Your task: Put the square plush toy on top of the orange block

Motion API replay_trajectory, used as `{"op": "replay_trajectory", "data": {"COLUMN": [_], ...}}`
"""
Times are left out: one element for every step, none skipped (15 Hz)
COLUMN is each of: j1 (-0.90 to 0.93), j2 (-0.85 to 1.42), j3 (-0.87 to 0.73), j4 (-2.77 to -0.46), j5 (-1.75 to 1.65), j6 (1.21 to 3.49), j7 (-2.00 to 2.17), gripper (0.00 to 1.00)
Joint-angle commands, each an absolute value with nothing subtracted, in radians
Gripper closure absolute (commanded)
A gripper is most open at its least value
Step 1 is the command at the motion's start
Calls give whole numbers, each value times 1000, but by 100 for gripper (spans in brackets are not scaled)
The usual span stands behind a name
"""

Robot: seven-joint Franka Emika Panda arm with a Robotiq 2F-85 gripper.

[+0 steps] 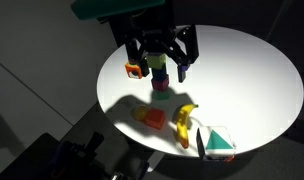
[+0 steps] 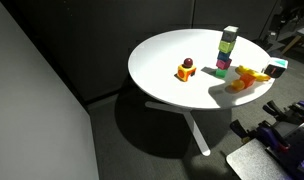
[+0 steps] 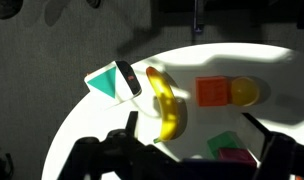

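Observation:
The square plush toy is white with teal and red patches and lies near the table's edge beside a yellow banana. It also shows in the wrist view and in an exterior view. The orange block lies flat on the other side of the banana, and shows in the wrist view and in an exterior view. My gripper is open and empty. It hangs to the side of the tall stack of coloured blocks, well away from the toy. Its dark fingers frame the bottom of the wrist view.
The round white table drops off close to the toy. A small orange-yellow piece with a dark top stands apart from the stack. A yellow rounded piece touches the orange block. The stack's green and magenta blocks lie to the side of the gripper.

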State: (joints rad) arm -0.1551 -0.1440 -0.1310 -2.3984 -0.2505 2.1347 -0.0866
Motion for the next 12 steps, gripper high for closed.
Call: {"op": "replay_trajectory", "data": {"j1": [-150,-150,-151,-152,-153,-154,-155,-155,-156,-157,-159,-162], "j2": [-108,-98,-89,-78,-67,-57,-44,-29,-14,-1,13,29], "j3": [-136,-137,-138,-140,-141,-143,-144,-147,-150,-152,-155,-157], "j4": [-2384,-2384,-2384,-2383,-2383,-2383,-2382,-2380,-2378,-2375,-2372,-2368], "j5": [-243,-243,-240,-238,-234,-234,-235,-225,-212,-197,-175,-150], "j6": [2189,2207,2225,2243,2261,2277,2296,2314,2335,2350,2367,2375], "j7": [-98,-101,-105,-110,-116,-121,-128,-151,-178,-209,-247,-286], "gripper": [0,0,0,0,0,0,0,0,0,0,0,0]}}
